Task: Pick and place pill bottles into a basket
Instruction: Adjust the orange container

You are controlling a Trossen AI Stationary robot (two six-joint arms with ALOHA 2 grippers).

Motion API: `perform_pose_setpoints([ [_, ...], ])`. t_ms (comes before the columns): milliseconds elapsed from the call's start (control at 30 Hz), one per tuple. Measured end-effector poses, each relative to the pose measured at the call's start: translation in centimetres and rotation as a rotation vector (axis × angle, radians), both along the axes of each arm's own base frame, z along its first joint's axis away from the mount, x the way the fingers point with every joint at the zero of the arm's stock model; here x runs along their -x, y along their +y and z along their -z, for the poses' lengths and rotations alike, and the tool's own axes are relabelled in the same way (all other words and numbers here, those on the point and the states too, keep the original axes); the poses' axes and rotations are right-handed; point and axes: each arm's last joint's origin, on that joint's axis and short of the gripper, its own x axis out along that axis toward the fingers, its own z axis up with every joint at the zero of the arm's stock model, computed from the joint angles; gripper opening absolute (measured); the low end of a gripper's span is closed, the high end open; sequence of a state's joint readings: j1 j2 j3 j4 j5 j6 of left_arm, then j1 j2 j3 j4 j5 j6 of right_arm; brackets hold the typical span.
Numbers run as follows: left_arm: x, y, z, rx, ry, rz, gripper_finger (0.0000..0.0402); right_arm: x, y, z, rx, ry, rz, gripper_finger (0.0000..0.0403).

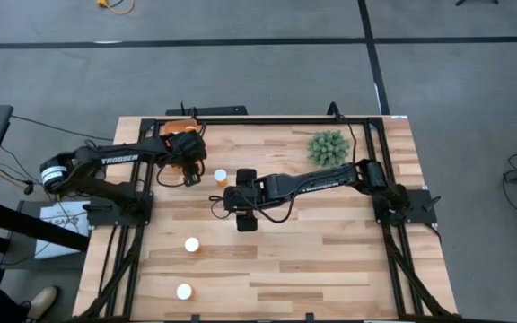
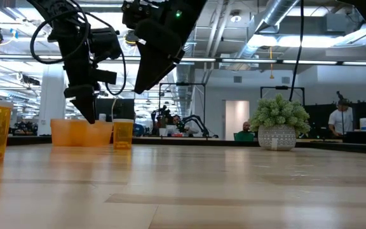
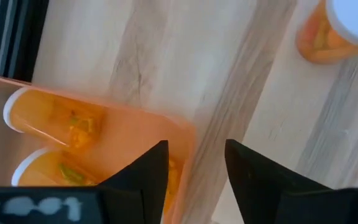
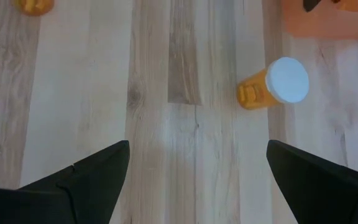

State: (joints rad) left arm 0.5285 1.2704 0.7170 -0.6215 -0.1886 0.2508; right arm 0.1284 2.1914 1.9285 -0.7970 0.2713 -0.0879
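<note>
The orange basket (image 1: 170, 131) stands at the table's far left, with at least three pill bottles (image 3: 55, 118) lying inside it. My left gripper (image 3: 194, 165) hangs open just over the basket's near corner (image 3: 182, 134), pointing steeply down, with nothing between its fingers. One white-capped orange bottle (image 1: 220, 177) stands on the wood just right of it. Beyond that bottle, toward the middle of the table, my right gripper (image 1: 247, 218) hovers wide open and holds nothing. Two more bottles (image 1: 191, 244) (image 1: 184, 291) stand nearer the front edge.
A green spiky plant in a pot (image 1: 328, 148) stands at the far right. Black frame rails (image 1: 267, 119) run along the table's far edge and both sides. Bare wood (image 1: 330, 260) stretches across the near right part of the table.
</note>
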Motion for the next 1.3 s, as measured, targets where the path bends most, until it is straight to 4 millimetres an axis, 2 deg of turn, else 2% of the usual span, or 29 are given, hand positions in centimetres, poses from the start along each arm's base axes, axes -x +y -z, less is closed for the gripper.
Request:
perform_pose_setpoints([
  [200,-0.5,0.5,1.9,0.028,0.092,-0.013,0.013,0.0,0.0,0.0,-0.001,-0.003,0.0,0.0372],
  [400,-0.9,0.9,3.6,0.027,0.183,-0.033,0.0093,-0.1,0.0,0.0,-0.001,-0.008,0.001,0.0372],
  [800,-1.3,1.2,2.9,0.016,0.184,-0.038,0.0005,-0.1,0.0,0.0,-0.001,-0.009,0.0,0.0372],
  [1300,-1.8,0.6,2.9,0.078,0.137,0.008,0.0001,-0.1,-0.4,0.0,0.0,-0.004,0.007,0.0372],
])
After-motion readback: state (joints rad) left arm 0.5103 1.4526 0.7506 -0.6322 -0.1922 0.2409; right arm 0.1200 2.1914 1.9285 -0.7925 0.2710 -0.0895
